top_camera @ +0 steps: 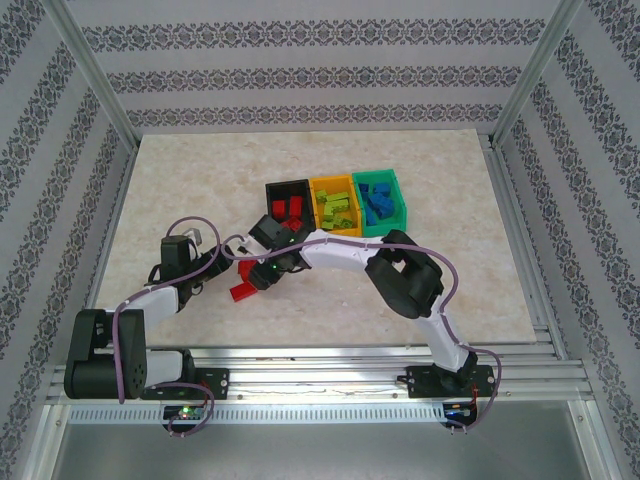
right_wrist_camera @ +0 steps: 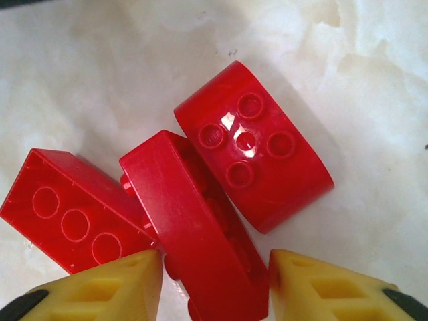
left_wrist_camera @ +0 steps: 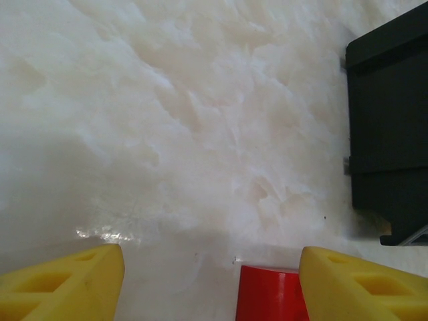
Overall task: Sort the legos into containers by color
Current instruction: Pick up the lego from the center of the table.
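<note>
Three joined bins stand in a row near the middle of the pale marbled table (top_camera: 180, 180): the black bin (top_camera: 288, 184) on the left holds red bricks (top_camera: 292, 210), the yellow-orange bin (top_camera: 330, 181) in the middle holds lime green bricks (top_camera: 338, 208), and the green bin (top_camera: 403, 205) on the right holds blue bricks (top_camera: 378, 203); nearer the arms than the black bin, a loose red cluster (top_camera: 242, 291) lies on the bare table with both arms reaching toward it; the right wrist camera shows that cluster as three red pieces bunched together; a rounded red brick (right_wrist_camera: 254, 150) lies studs up, a slanted red brick (right_wrist_camera: 67, 214) lies to the other side showing three round hollows, and a middle red brick (right_wrist_camera: 194, 221) stands on its edge between them, touching both; the right gripper (right_wrist_camera: 214, 267) is closing around this middle red brick, one yellow fingertip (right_wrist_camera: 114, 287) at each long side; whether the brick is off the table I cannot tell; the left gripper (left_wrist_camera: 210, 274) hangs low over the table with its jaws spread wide and nothing gripped; a red piece (left_wrist_camera: 271, 297) sits between its fingertips (left_wrist_camera: 67, 281), just beside the one on the picture's right, and a dark wall of the black bin shows at that view's right edge.
</note>
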Motion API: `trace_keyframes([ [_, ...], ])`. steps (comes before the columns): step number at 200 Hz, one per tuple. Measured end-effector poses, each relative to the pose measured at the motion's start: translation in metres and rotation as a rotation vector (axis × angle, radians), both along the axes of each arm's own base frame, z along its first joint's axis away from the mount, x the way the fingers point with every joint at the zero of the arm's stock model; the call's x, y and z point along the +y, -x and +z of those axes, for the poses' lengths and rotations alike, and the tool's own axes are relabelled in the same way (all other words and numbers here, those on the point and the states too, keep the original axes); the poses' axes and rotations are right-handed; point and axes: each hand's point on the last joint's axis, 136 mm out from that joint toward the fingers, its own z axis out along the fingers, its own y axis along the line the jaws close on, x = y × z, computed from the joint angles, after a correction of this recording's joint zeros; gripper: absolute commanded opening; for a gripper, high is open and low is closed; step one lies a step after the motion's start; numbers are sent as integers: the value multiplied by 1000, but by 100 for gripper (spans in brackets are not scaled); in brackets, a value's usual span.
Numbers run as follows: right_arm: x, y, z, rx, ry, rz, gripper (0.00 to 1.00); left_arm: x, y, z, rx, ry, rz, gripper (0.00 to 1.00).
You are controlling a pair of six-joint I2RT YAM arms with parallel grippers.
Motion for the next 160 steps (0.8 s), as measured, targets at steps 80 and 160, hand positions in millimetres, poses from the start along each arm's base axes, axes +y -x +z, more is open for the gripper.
trace_keyframes([
  [80,-11,8,-10,-4,1,1,27,-5,0,-7,18,25,-21,71],
  [160,-38,34,-8,0,26,-10,23,-7,-3,-6,5,44,-31,71],
])
